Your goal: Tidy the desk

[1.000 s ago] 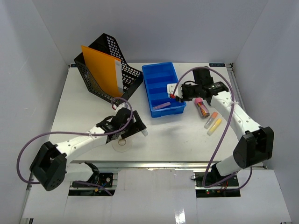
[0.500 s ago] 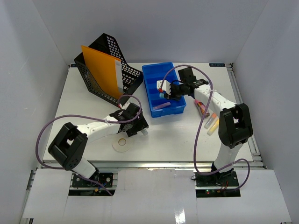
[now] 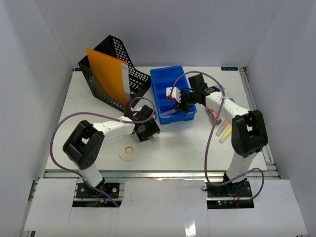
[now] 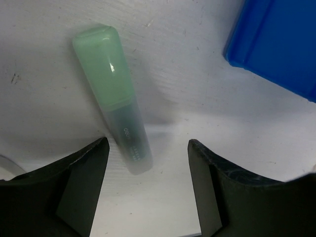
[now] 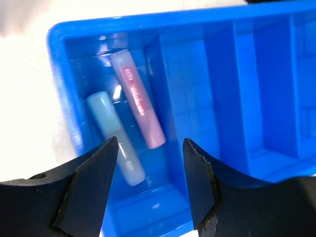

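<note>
The white desk (image 3: 94, 118) holds a blue compartment tray (image 3: 167, 81) at the back middle. My left gripper (image 3: 148, 132) is low over the desk, left of the tray's near corner. In the left wrist view it (image 4: 148, 153) is open, and a pale green highlighter (image 4: 112, 94) lies flat on the desk (image 4: 207, 94), its near end between the fingers, closer to the left one. My right gripper (image 3: 179, 103) hovers over the tray's near end. In the right wrist view it (image 5: 150, 148) is open and empty above a pink highlighter (image 5: 138, 106) and a light blue highlighter (image 5: 114, 138) lying in the tray's end compartment (image 5: 69, 98).
A black mesh file holder (image 3: 106, 59) with an orange folder (image 3: 106, 74) stands at the back left. A white tape roll (image 3: 129, 151) lies near the front. Yellow and orange highlighters (image 3: 222, 131) lie right of the tray. The tray's corner (image 4: 276, 44) shows in the left wrist view.
</note>
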